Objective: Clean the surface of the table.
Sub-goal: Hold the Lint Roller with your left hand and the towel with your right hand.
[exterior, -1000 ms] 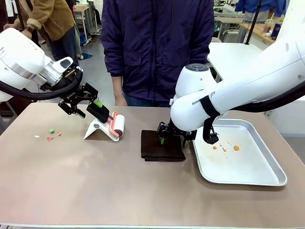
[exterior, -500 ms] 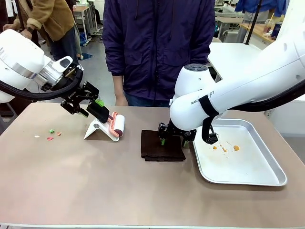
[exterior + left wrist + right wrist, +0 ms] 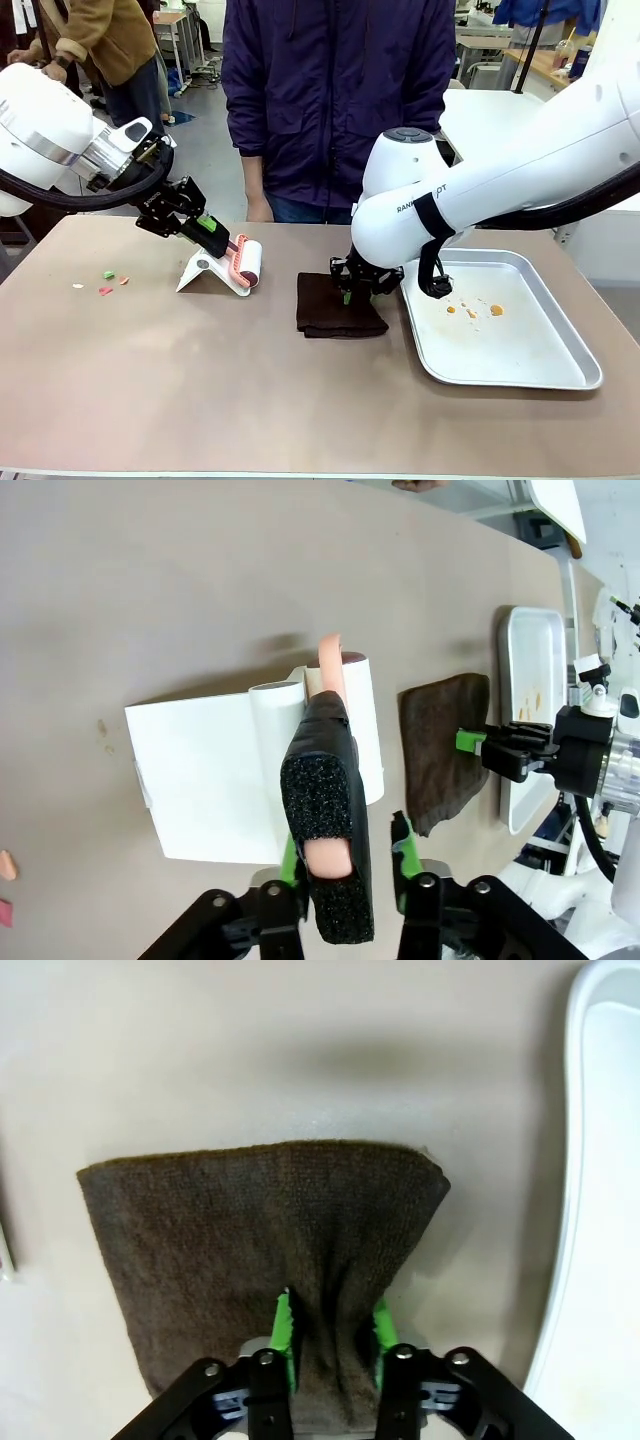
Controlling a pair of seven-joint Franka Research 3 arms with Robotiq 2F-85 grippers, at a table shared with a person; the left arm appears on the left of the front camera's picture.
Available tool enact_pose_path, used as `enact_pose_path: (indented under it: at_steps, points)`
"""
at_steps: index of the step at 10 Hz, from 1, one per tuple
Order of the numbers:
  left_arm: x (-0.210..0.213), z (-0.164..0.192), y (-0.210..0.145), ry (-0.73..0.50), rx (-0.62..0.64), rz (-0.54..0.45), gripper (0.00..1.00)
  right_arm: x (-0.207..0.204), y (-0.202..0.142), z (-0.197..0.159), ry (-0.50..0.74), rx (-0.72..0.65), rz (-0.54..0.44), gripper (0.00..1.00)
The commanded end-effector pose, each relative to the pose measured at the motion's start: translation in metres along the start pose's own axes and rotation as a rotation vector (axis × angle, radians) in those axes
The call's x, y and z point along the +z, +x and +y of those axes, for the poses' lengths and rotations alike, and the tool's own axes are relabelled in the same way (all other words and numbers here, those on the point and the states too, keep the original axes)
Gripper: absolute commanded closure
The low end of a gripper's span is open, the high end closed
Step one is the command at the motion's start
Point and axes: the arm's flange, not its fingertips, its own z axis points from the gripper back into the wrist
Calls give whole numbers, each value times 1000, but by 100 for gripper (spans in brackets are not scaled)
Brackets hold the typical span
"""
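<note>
- Table [image 3: 200,400]: tan top spans the full width. Near half is bare, and the work sits in the far half.
- Tray [image 3: 560,378] is on the right with orange specks inside. Cloth [image 3: 325,318] lies flat just beside its left rim.
- Right gripper [image 3: 346,295] is closed on a pinched fold near the cloth's middle, pads [image 3: 283,1328] biting both sides of the ridge (decent bite, by the look).
- Step, my read: both tools are being picked up and no wiping has started. Lift the cloth clear of the tray rim first, or the hanging part could drag across it.
- Right arm: the big joint hangs above the cloth and the tray's far-left corner, wrist pointing nearly straight down.
- Roller [image 3: 248,262] rests on its white stand [image 3: 198,272], left of the cloth and apart from it.
- Left gripper [image 3: 212,232] straddles the handle [image 3: 325,810]. One pad looks against it and a gap shows at the other, so I cannot tell whether it is clamped.
- Confirm a firm grip before lifting, then pull along the handle's line so the stand does not tip or come along.
- Left arm comes in from the left, wrist tilted down to the right, fingers in line with the handle.
- Crumbs [image 3: 105,280] sit near the left edge, well apart from the roller. Likely the first target.
- Person [image 3: 335,100] stands at the far edge, behind the roller and cloth.
</note>
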Motion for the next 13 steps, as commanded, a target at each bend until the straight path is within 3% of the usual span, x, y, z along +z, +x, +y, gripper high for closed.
enact_pose_path:
  at_steps: [1,10,11,13]
  points:
    - [-1,4,-2,-29,-15,-27,100,-14,0,-1,-16,-21,36,100]
    - [9,-6,-8,-54,-33,-71,100,-12,0,-7,36,-23,34,100]
    - [16,-9,-11,-74,-32,-83,100,-4,1,-17,100,-35,29,100]
    - [40,-12,-26,-164,4,-87,100,24,-3,-50,360,-38,24,100]
